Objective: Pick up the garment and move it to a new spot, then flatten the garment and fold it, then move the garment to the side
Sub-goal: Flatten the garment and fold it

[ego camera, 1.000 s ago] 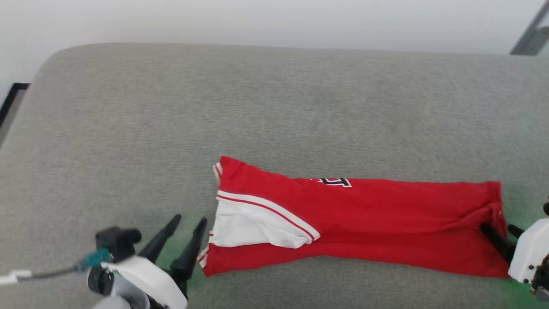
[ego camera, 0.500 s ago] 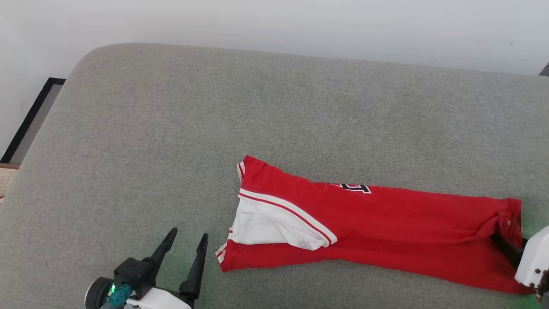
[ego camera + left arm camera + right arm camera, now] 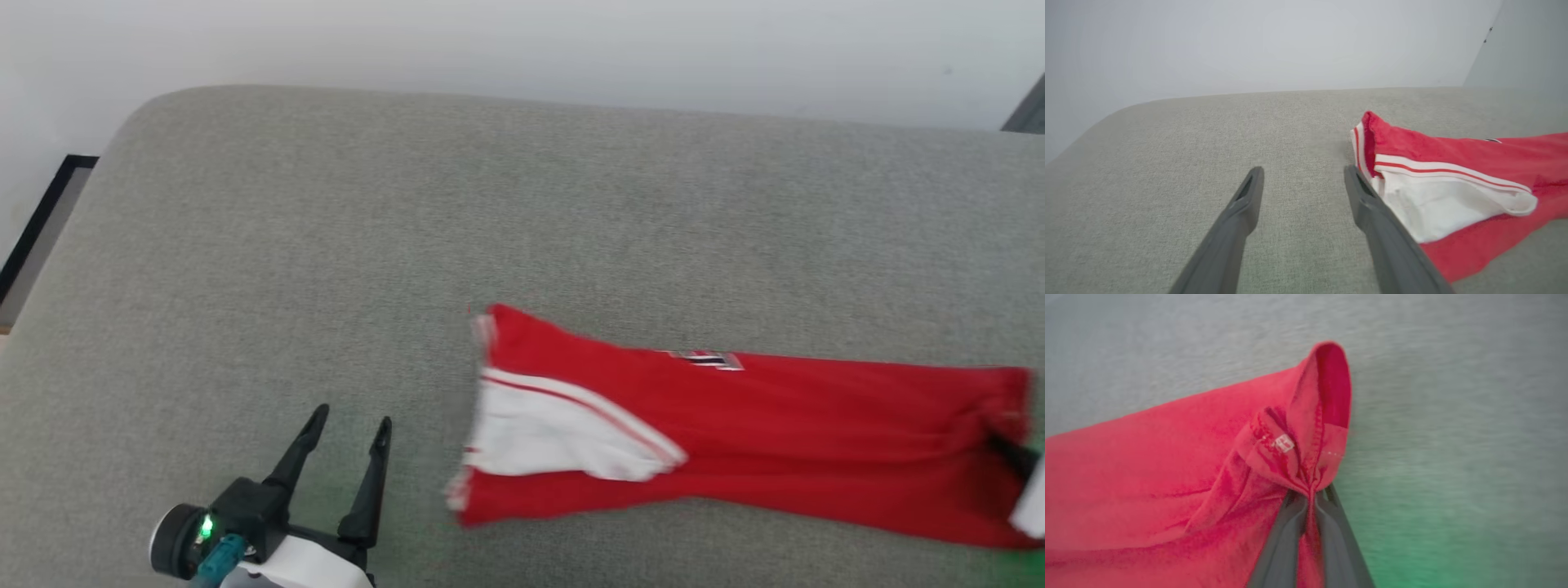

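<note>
Currently the red shirt [image 3: 775, 441] lies folded into a long narrow band across the near right part of the grey padded surface [image 3: 326, 245], running from about the middle out to the right edge of the head view. Its left end carries the white sleeve panel [image 3: 555, 429] with red-and-white striped trim. The black, white-outlined lettering [image 3: 710, 359] sits at the far edge of the band and is too blurred to read. The right hand [image 3: 998, 441] is at the shirt's right end. In the right wrist view this hand [image 3: 1309, 493] is clenched on the shirt [image 3: 1147, 477], with a pinch of red hem bunched between the two dark fingers and a small white tag [image 3: 1284, 443] just above the grip. A green glow tints the surface beside it. The left hand [image 3: 351, 416] is at the lower left, fingers spread and holding nothing, clear of the shirt's left end. In the left wrist view this hand [image 3: 1302, 169] has one finger overlapping the sleeve edge of the shirt [image 3: 1453, 151]; contact cannot be told. A pale wall [image 3: 522, 41] stands behind the surface.
</note>
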You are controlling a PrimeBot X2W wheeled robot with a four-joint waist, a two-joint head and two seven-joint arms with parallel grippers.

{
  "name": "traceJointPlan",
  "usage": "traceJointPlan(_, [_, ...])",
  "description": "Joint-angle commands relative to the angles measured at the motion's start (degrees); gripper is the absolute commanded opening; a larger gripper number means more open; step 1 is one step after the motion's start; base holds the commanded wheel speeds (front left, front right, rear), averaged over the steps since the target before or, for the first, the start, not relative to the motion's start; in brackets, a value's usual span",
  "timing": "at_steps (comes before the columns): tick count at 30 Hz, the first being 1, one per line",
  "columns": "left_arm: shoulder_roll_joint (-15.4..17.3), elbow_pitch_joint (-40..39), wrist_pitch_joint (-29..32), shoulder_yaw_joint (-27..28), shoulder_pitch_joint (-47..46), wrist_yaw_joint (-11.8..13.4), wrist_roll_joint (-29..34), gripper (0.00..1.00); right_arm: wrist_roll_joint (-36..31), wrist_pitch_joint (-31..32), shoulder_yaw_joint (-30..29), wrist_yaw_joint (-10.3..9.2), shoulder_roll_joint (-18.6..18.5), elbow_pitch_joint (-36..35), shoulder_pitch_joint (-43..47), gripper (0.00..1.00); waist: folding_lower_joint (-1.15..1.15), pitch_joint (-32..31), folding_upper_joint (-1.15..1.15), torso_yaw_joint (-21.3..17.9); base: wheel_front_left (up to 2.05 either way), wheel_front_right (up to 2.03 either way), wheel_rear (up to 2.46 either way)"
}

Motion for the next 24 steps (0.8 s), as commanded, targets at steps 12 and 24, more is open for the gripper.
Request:
traceJointPlan(12, [1.6,-4.4,-0.3,-2.9,-0.4,0.1,-3.1,1.00,-3.8,-0.8,-12.7,-0.39,-10.4,0.9,2.9,0.00,0.00,0.1,0.00,-3.0,0.00,0.00,0.00])
traceJointPlan(24, [1.6,-4.4,-0.3,-1.9,1.2,0.1,-3.4,1.00,-2.7,7.8,-4.9,-0.28,-6.4,-22.8,6.8,0.00,0.00,-0.5,0.00,-4.1,0.00,0.00,0.00])
